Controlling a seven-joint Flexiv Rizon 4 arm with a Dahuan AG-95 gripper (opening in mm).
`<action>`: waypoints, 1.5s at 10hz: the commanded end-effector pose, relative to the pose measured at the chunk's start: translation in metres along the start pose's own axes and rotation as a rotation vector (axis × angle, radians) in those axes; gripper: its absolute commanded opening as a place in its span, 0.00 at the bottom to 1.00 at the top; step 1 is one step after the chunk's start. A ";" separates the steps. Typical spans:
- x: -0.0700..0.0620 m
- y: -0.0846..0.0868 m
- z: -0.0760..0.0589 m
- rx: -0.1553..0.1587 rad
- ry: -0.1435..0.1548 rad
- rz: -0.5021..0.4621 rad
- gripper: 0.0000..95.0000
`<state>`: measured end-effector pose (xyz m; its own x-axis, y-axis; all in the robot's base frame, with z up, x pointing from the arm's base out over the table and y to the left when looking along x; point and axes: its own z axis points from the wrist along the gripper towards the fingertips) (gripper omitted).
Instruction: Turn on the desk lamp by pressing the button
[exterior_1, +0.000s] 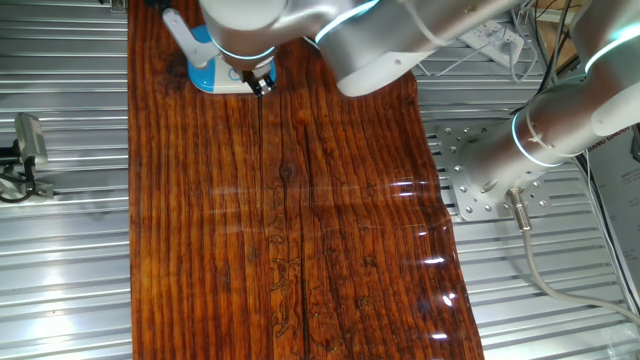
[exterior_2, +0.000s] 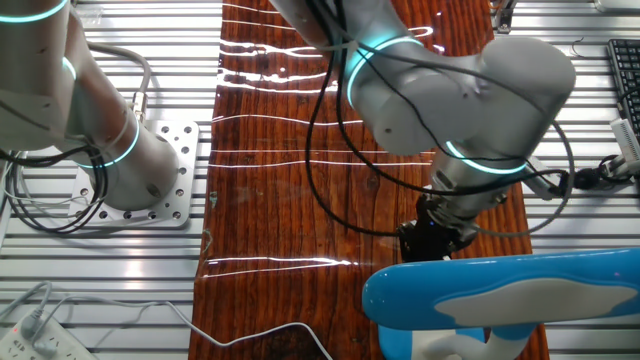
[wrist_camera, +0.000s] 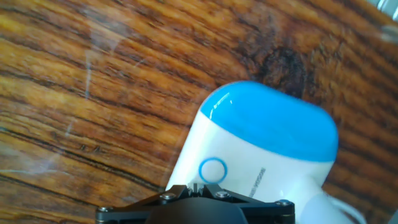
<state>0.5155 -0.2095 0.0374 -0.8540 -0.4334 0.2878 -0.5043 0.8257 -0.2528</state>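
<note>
Lamp (exterior_1: 205, 62) is sitting near the table's (exterior_1: 300, 220) far left corner. Gripper (exterior_1: 261, 86) is hovering by its button (wrist_camera: 212, 170); fingers are closed. Risk: tip landing off-centre, sliding off, shoving the base.

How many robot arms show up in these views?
2. One arm reaches over the wooden table to the desk lamp; a second arm stands on a plate beside the table. More may be off-frame.
</note>
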 end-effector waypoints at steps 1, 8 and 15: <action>0.000 0.001 0.020 0.022 0.022 -0.026 0.00; -0.001 0.000 0.023 0.004 0.011 -0.016 0.00; 0.002 0.001 0.012 0.004 0.027 -0.014 0.00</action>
<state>0.5134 -0.2100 0.0374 -0.8375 -0.4383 0.3263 -0.5261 0.8083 -0.2645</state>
